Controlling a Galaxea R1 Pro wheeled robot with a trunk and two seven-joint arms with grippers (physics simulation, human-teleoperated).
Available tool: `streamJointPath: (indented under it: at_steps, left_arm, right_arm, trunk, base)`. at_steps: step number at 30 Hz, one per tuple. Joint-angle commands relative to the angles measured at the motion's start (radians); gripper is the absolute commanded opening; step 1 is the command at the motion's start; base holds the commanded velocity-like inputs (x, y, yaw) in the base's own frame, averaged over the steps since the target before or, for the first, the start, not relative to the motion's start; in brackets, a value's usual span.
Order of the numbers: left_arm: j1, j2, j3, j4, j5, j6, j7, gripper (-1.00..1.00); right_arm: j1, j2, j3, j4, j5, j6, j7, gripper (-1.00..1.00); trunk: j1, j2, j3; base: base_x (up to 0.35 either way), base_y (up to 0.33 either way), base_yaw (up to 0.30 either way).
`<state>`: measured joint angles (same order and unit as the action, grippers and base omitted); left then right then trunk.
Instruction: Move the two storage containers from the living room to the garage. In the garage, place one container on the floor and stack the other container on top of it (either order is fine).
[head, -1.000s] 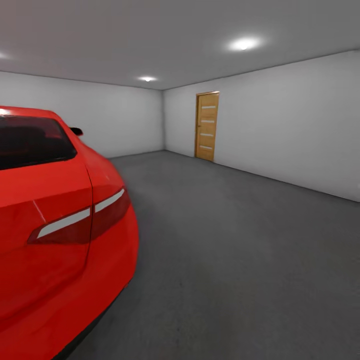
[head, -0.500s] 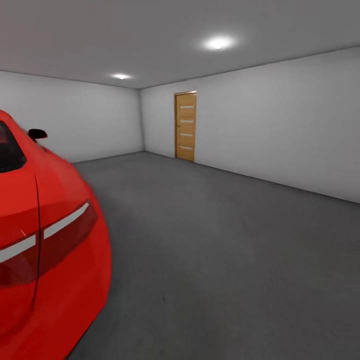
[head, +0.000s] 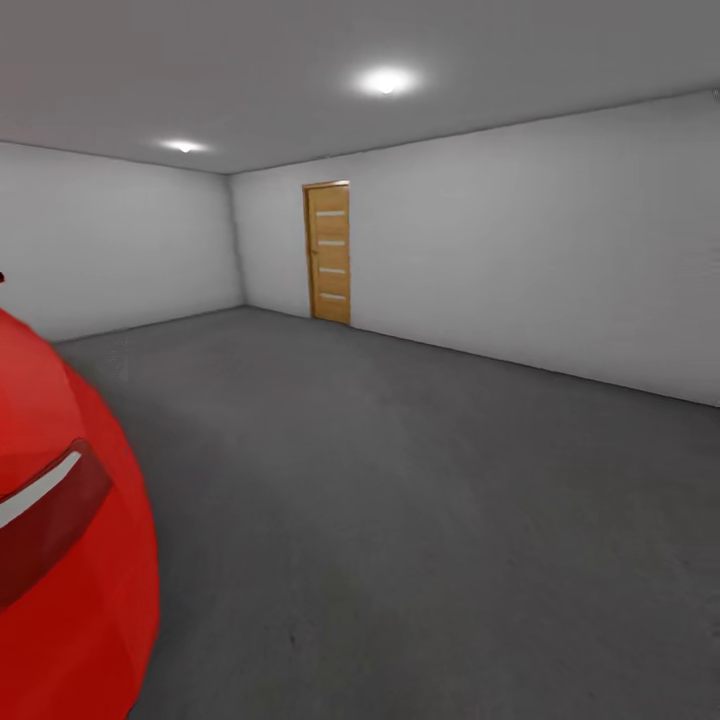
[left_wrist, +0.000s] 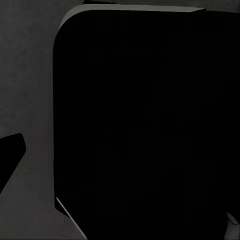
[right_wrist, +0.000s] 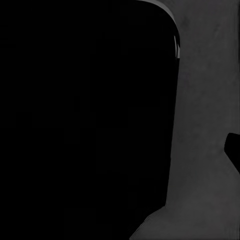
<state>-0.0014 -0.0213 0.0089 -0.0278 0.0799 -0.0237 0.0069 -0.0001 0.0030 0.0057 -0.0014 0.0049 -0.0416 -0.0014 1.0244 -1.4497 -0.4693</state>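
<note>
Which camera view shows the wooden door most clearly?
The head view: the wooden door stands shut in the far white wall. Both wrist views show dark shapes over grey floor.

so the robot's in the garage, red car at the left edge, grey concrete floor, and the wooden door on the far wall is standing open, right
One thing is off: the wooden door is shut, not standing open; the head view shows it flush in its frame. The rest holds: the red car sits at the left edge, on the grey concrete floor of the garage.
</note>
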Motion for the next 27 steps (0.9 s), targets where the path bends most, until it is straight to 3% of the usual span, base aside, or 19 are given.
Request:
streamJointPath:
  at_steps: [1, 7, 16, 19, 22, 27]
  left_arm:
    - [0.000, 0.000, 0.000, 0.000, 0.009, -0.002, 0.001, 1.00]
    - [0.000, 0.000, 0.000, 0.000, 0.016, -0.002, 0.004, 1.00]
    - [0.000, 0.000, 0.001, 0.000, 0.029, -0.002, 0.004, 1.00]
    - [0.000, 0.000, 0.001, 0.000, 0.031, -0.002, 0.005, 1.00]
    - [0.000, 0.000, 0.002, 0.000, 0.032, -0.002, 0.005, 1.00]
    - [0.000, 0.000, 0.002, 0.000, 0.032, -0.003, 0.005, 1.00]
  right_arm:
    - [0.000, 0.000, 0.000, 0.000, 0.001, -0.003, 0.000, 1.00]
    - [0.000, 0.000, 0.001, 0.000, 0.003, -0.001, 0.000, 1.00]
    - [-0.001, -0.005, 0.005, 0.000, 0.009, 0.000, 0.004, 1.00]
    - [0.000, -0.004, 0.005, 0.000, 0.032, 0.000, 0.005, 1.00]
    - [-0.001, -0.002, 0.003, 0.000, 0.112, 0.001, 0.003, 1.00]
    - [-0.001, -0.001, 0.003, 0.000, 0.127, -0.002, 0.004, 1.00]
  trunk:
    - [0.001, 0.000, -0.001]
    - [0.001, 0.000, -0.001]
    - [0.001, 0.000, -0.001]
    - [0.001, 0.000, -0.001]
    - [0.001, 0.000, -0.001]
    - [0.001, 0.000, -0.001]
  base:
    - [0.322, 0.000, -0.248]
    - [0.322, 0.000, -0.207]
    - [0.322, 0.000, -0.029]
    - [0.322, 0.000, -0.003]
    - [0.322, 0.000, -0.001]
    - [0.322, 0.000, 0.000]
